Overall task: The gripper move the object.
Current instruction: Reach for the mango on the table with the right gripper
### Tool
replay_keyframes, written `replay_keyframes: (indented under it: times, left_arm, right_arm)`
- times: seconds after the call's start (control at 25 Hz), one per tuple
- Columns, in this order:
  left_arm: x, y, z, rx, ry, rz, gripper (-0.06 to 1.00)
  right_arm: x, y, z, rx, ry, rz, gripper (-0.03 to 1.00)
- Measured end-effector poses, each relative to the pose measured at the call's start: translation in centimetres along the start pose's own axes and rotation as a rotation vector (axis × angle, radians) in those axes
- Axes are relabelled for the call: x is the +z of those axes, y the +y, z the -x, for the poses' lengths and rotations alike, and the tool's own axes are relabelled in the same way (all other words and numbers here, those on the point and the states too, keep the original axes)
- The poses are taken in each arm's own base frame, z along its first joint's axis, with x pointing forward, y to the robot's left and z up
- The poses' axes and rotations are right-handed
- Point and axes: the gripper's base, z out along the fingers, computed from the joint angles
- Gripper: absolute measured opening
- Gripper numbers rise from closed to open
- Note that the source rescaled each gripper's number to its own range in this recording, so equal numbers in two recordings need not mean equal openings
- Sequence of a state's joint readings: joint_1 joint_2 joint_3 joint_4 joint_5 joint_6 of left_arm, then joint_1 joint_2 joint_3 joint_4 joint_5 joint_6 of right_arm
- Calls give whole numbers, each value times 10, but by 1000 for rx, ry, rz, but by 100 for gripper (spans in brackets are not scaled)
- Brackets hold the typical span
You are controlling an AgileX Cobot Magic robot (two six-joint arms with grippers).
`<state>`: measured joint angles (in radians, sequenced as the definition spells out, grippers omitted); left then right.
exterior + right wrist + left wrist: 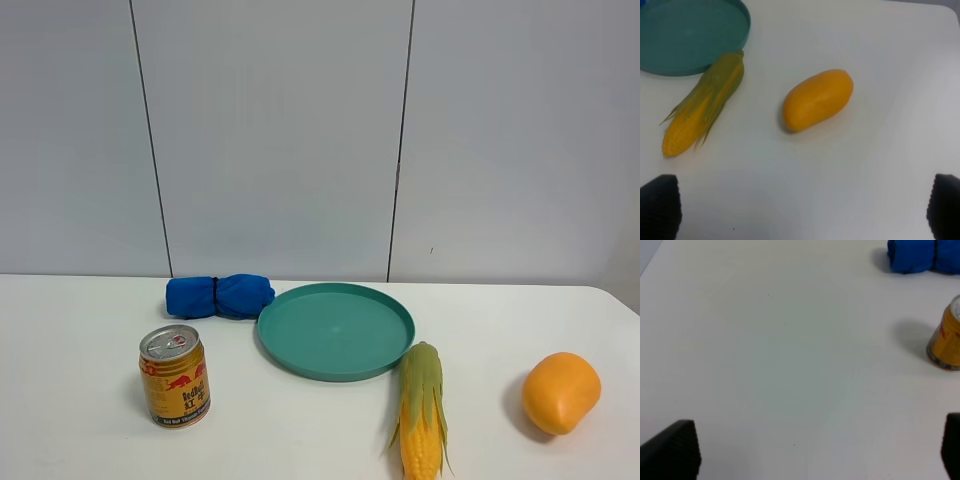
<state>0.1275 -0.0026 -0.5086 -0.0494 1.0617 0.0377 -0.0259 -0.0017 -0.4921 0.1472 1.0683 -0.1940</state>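
Note:
The orange-yellow mango (pixel 562 392) lies on the white table at the front right, and shows in the right wrist view (pixel 817 99) ahead of the fingers. My right gripper (pixel 802 215) is open and empty, its black fingertips (pixel 660 202) wide apart, short of the mango and not touching it. My left gripper (pixel 820 450) is open and empty above bare table, its fingertips (pixel 675 450) at the frame's corners. Neither arm shows in the exterior high view.
A green plate (pixel 336 330) sits mid-table. A corn cob with green husk (pixel 422 412) lies between plate and mango, also in the right wrist view (pixel 702 110). A gold drink can (pixel 175 376) stands front left, with a blue rolled cloth (pixel 220 296) behind it.

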Motion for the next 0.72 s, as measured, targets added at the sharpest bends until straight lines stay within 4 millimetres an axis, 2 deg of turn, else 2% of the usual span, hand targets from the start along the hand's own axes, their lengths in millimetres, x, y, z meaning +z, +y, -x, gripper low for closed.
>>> replay_keyframes:
  times: [0.72]
  left_arm:
    - [0, 0, 0, 0, 0, 0, 100]
  right_arm:
    - [0, 0, 0, 0, 0, 0, 100]
